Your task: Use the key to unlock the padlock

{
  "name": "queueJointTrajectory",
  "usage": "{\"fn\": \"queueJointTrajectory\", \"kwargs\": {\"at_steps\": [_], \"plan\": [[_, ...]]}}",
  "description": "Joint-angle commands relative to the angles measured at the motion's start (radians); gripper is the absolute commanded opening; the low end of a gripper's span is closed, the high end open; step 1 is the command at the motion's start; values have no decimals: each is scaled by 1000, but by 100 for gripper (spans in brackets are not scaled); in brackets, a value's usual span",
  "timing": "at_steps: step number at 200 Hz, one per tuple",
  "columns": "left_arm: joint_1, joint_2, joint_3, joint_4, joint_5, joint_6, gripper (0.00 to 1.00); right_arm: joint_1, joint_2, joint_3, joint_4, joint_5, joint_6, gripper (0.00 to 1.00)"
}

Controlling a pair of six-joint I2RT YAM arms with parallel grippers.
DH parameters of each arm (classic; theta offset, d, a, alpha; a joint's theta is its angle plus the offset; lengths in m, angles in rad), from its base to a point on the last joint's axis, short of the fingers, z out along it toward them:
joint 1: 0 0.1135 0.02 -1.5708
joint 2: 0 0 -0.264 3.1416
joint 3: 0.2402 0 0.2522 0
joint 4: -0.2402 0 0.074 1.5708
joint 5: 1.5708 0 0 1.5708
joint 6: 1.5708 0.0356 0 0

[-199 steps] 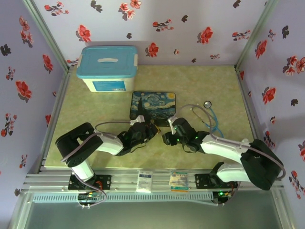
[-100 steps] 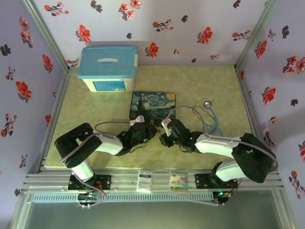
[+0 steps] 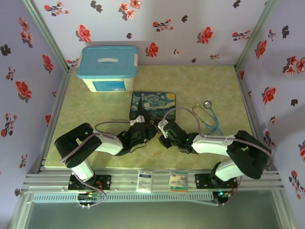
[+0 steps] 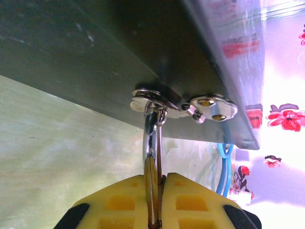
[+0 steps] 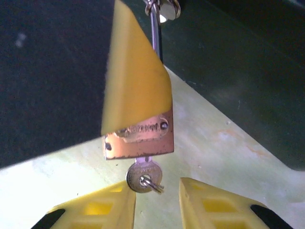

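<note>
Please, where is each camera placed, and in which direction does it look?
Top external: above and behind the arms, looking down on the table; both arms show, reaching to the painted box.
Left wrist: on the left arm, looking along the left hand, shut on the padlock by its shackle, toward the box.
Right wrist: on the right arm, looking past the open right hand at the padlock's brass body with the key in it.
Shared: both wrist views show the padlock hooked to the box's hasp.

Pale green table (image 3: 200,81) — blue-lidded tub (image 3: 108,68), Starry-Night box (image 3: 153,105), seemingly a stethoscope (image 3: 207,104)
</note>
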Motion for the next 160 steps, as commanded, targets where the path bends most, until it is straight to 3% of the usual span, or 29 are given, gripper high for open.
{"fn": "queueJointTrajectory", "kwargs": {"at_steps": [1, 117, 160], "plan": [[-10, -30, 17, 30, 13, 2, 0, 15, 16, 33, 17, 54, -23, 31], [-12, -20, 22, 30, 19, -3, 0, 45, 66, 30, 88, 98, -36, 23], [-10, -18, 21, 37, 20, -6, 0, 37, 20, -40, 165, 51, 51, 24]]}}
